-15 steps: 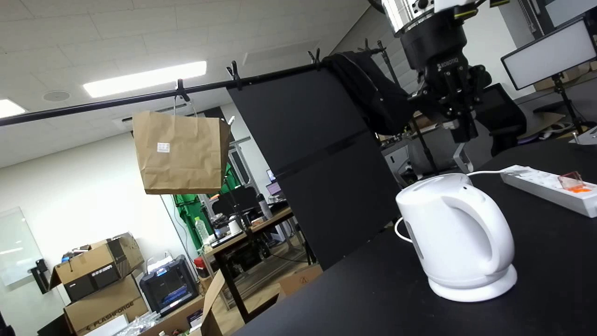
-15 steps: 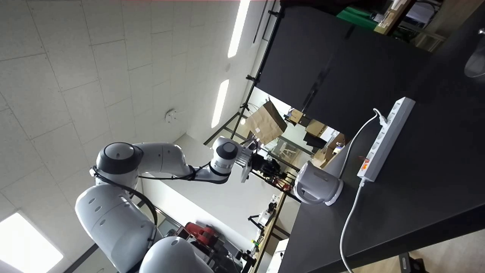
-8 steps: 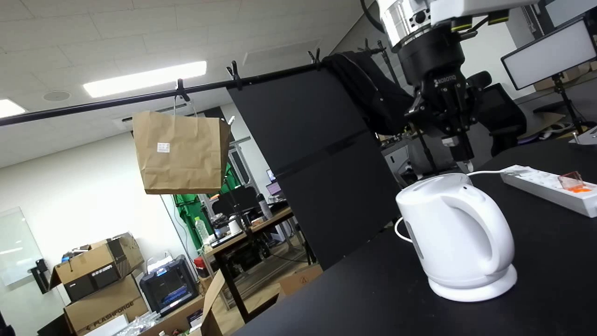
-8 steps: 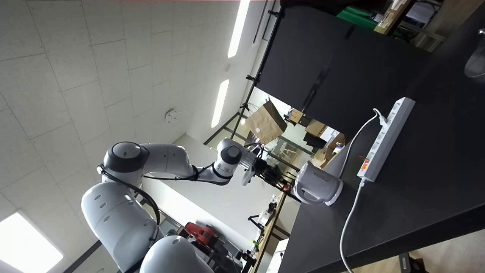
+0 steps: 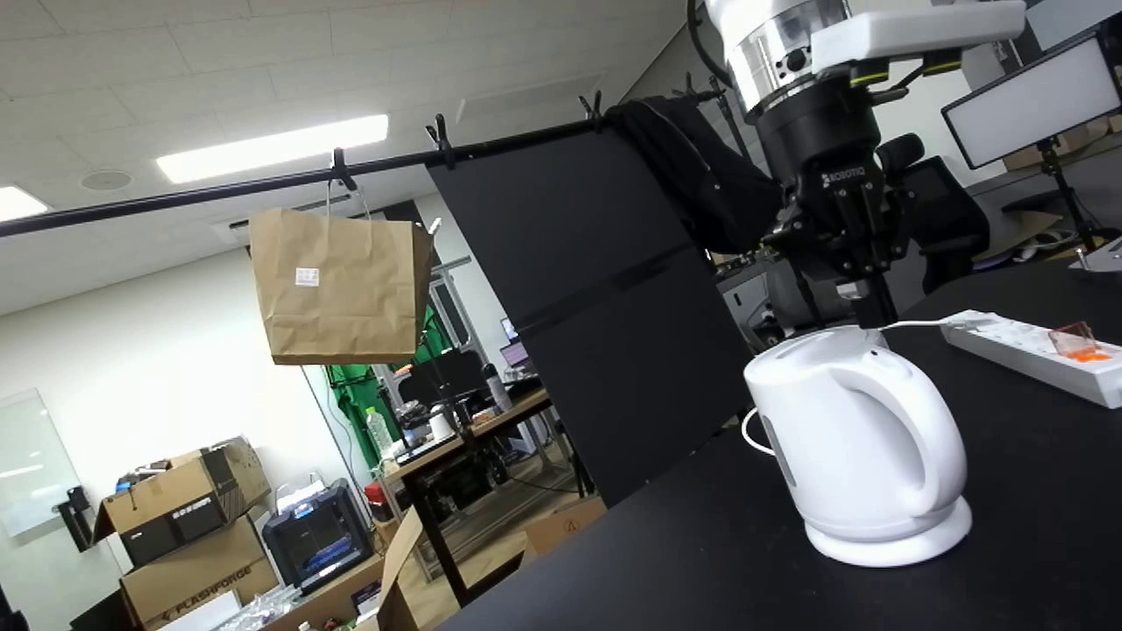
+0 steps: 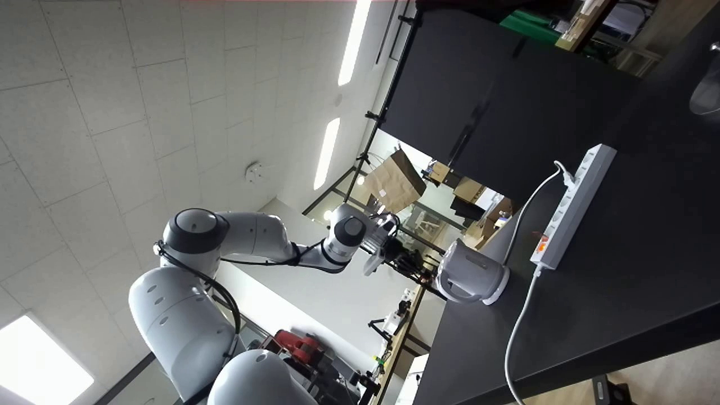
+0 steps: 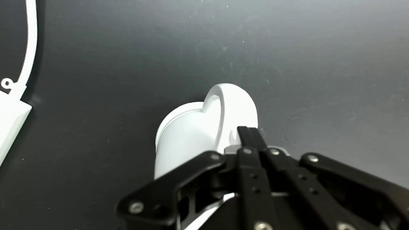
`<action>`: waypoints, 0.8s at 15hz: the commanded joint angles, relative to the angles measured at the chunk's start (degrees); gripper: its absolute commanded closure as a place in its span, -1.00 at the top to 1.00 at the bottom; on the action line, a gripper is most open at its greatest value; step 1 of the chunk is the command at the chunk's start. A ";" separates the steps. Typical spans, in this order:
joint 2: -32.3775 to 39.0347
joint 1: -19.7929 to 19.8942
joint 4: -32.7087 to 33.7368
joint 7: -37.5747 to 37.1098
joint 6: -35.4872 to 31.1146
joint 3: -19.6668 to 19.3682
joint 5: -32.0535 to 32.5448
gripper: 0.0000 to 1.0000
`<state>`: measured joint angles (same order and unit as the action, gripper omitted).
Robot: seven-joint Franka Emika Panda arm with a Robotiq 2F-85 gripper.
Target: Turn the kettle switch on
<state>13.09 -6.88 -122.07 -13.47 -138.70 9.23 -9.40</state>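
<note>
In exterior view: white kettle point(image 5: 815, 447) stands upright on black worktop point(image 5: 684, 535), handle point(image 5: 942, 438) toward right of picture. Claw point(image 5: 877, 324) points down, very near kettle top; whether it touches, cannot be told. Power strip point(image 5: 1026, 350) lies farther right.

In exterior view: arm point(image 6: 253, 233) is bent, claw just beside kettle top. White cord point(image 6: 523, 212) goes from near kettle to power strip.

In wrist view: claw fingers point(image 7: 244, 135) are pressed together and cover part of kettle; handle shows just beyond fingertips.
</note>
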 commanded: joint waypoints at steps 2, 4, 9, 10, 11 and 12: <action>2.27 0.33 2.89 2.08 1.60 -0.49 -3.92 -1.00; 2.95 0.43 3.48 2.26 2.15 -0.57 -5.09 -1.00; 4.40 0.65 4.95 2.12 4.15 -0.75 -7.19 -1.00; 4.61 0.63 5.21 1.92 4.54 -0.87 -7.37 -1.00; 4.75 0.64 5.47 1.87 5.11 -0.96 -7.66 -1.00; 4.84 0.65 5.66 1.85 5.48 -1.06 -7.77 -1.00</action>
<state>16.93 -6.42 -118.93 -11.58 -136.01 8.56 -15.93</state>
